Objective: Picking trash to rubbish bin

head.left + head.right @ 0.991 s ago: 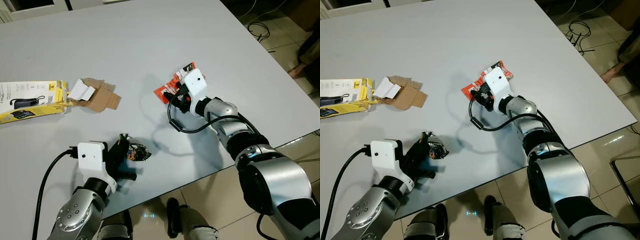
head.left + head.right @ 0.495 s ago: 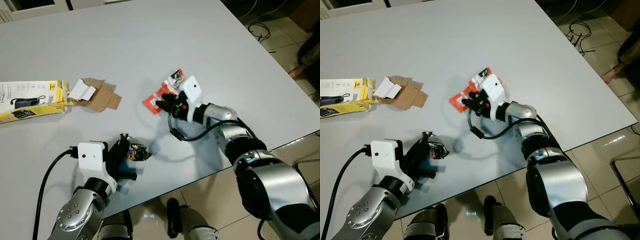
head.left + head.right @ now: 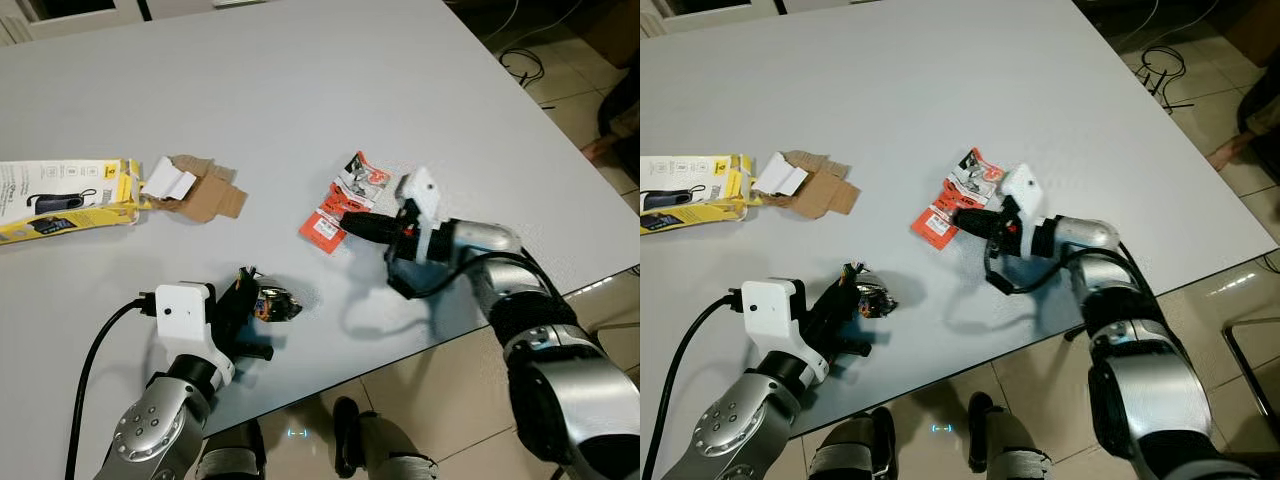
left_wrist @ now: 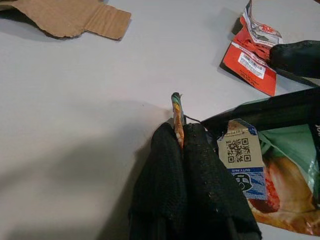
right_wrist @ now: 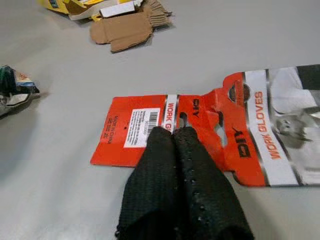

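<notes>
the left gripper [image 3: 258, 300] hung low over the tabletop [image 3: 300, 90] near its front edge, toward the front left corner, its two black fingers [image 4: 185, 170] pressed tightly together on the edge of a crumpled snack wrapper [image 3: 275, 304]. the wrapper was green and orange with a small white qr label, and the pinched corner stuck up between the fingertips in the left wrist view. its crumpled bulk lay just beyond the gripper on the table surface.

the right gripper [image 3: 345, 222] reached in from the right edge, lying nearly flat across the tabletop and pointing toward the left. its fingers [image 5: 175, 150] were closed against each other, and their tips lay on top of the orange work gloves package card [image 3: 340, 203], touching it at the printed barcode strip; whether they pinched the card or only pressed on it could not be told. the card lay flat toward the front right part of the tabletop, its orange end nearer the front edge and its white pictured end farther in.

toward the left edge lay a yellow and white product box [image 3: 60, 198], opened at one end, with a torn piece of brown cardboard [image 3: 205, 192] and a white flap just beside it. cables [image 3: 520, 62] lay on the tiled floor [image 3: 420, 390] beyond the right edge.
</notes>
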You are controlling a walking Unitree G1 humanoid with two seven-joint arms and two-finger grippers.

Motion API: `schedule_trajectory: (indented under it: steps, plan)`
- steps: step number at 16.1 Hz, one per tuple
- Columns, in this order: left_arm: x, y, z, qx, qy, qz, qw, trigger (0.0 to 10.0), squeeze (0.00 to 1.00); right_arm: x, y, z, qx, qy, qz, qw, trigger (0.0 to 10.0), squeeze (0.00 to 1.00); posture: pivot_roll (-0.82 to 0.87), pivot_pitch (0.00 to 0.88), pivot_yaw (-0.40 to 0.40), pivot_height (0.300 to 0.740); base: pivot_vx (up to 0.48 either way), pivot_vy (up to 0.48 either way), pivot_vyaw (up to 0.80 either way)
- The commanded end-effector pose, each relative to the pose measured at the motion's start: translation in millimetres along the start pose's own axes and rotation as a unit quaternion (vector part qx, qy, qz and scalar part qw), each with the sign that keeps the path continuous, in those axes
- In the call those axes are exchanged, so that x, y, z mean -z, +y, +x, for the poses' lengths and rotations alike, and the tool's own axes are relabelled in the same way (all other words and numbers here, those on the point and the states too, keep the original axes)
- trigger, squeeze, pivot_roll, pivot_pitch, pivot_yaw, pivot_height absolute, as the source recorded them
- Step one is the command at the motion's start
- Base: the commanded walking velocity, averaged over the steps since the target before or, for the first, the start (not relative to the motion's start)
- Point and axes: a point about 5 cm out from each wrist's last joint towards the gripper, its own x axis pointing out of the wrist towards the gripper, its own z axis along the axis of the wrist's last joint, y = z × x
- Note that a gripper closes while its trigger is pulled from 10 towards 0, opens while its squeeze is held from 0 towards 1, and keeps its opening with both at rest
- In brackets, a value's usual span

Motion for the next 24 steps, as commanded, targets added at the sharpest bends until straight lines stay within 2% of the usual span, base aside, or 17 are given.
schedule_trajectory:
  steps: [1, 3, 4, 5, 6, 9, 10, 13, 17, 18, 20, 21, 24]
  plan:
    - [7.9, 2.2, 0.0, -0.003, 0.02, -0.001, 1.0, 4.7, 0.0, -11.6, -6.8, -8.2, 0.016, -0.021, -0.003, 1.0, 0.0, 0.0, 0.11, 0.228, -0.06, 0.74, 0.0, 0.0, 0.0]
    - [7.8, 2.5, 0.4, -0.003, 0.019, -0.001, 1.0, 4.8, 0.0, -17.2, -11.0, -11.3, 0.034, -0.027, -0.006, 0.999, 0.0, 0.0, 0.11, 0.225, -0.059, 0.74, 0.0, 0.0, 0.0]
    - [7.4, 2.6, 0.6, -0.004, 0.019, 0.0, 1.0, 4.9, 0.0, -24.0, -17.2, -13.3, 0.07, -0.034, -0.02, 0.997, 3.5, 0.0, 0.11, 0.225, -0.059, 0.74, 0.0, 0.0, 0.0]
    - [7.0, 2.9, 0.7, -0.004, 0.018, 0.0, 1.0, 5.5, 0.0, -29.1, -20.6, -14.0, 0.089, -0.041, -0.021, 0.995, 8.6, 0.33, 0.11, 0.225, -0.059, 0.74, 0.0, 0.0, 0.0]
    - [6.5, 3.5, 1.0, -0.004, 0.018, 0.001, 1.0, 5.9, 0.0, -33.1, -23.3, -14.2, 0.106, -0.048, -0.02, 0.993, 10.0, 1.0, 0.11, 0.221, -0.056, 0.74, 0.0, 0.0, 0.0]
    - [4.8, 5.5, 1.4, -0.01, 0.014, 0.006, 1.0, 6.1, 0.0, -38.8, -26.4, -11.9, 0.136, -0.055, -0.028, 0.989, 10.0, 1.0, 0.11, 0.219, -0.055, 0.74, 0.0, 0.0, 0.0]
    - [-1.1, 11.9, 0.5, -0.029, 0.0, 0.022, 0.999, 10.0, 0.0, -38.6, -25.5, -8.5, 0.146, -0.052, -0.039, 0.987, 10.0, 1.0, 0.12, 0.218, -0.056, 0.74, 0.0, 0.0, 0.0]
    - [-2.2, 28.4, -4.4, -0.062, 0.001, 0.039, 0.997, 10.0, 0.0, -36.2, -24.1, -3.4, 0.156, -0.052, -0.035, 0.986, 10.0, 1.0, 0.12, 0.22, -0.057, 0.74, 0.0, 0.0, 0.0]
    - [1.0, 37.9, -23.0, -0.04, 0.029, 0.062, 0.997, 10.0, 0.0, -31.8, -23.3, 0.2, 0.169, -0.044, -0.033, 0.984, 10.0, 1.0, 0.13, 0.224, -0.057, 0.74, 0.0, 0.0, 0.0]
    - [0.5, 41.2, -31.9, -0.025, 0.043, 0.072, 0.996, 10.0, 0.0, -28.3, -24.4, 0.9, 0.183, -0.023, -0.041, 0.982, 10.0, 1.0, 0.14, 0.228, -0.055, 0.74, 0.0, 0.0, 0.0]
    - [-0.8, 43.1, -37.3, -0.018, 0.05, 0.077, 0.996, 10.0, 0.0, -25.6, -26.7, 1.3, 0.203, -0.001, -0.049, 0.978, 10.0, 1.0, 0.14, 0.228, -0.055, 0.74, 0.0, 0.0, 0.0]
    - [-1.3, 44.4, -40.8, -0.016, 0.053, 0.081, 0.995, 10.0, 0.0, -22.0, -28.6, 2.6, 0.222, 0.026, -0.056, 0.973, 10.0, 1.0, 0.14, 0.228, -0.049, 0.74, 0.0, 0.0, 0.0]
    - [-1.6, 42.7, -40.6, -0.013, 0.053, 0.078, 0.996, 10.0, 0.0, -18.2, -26.9, 10.3, 0.238, 0.061, -0.096, 0.965, 10.0, 1.0, 0.15, 0.228, -0.049, 0.74, 0.0, 0.0, 0.0]
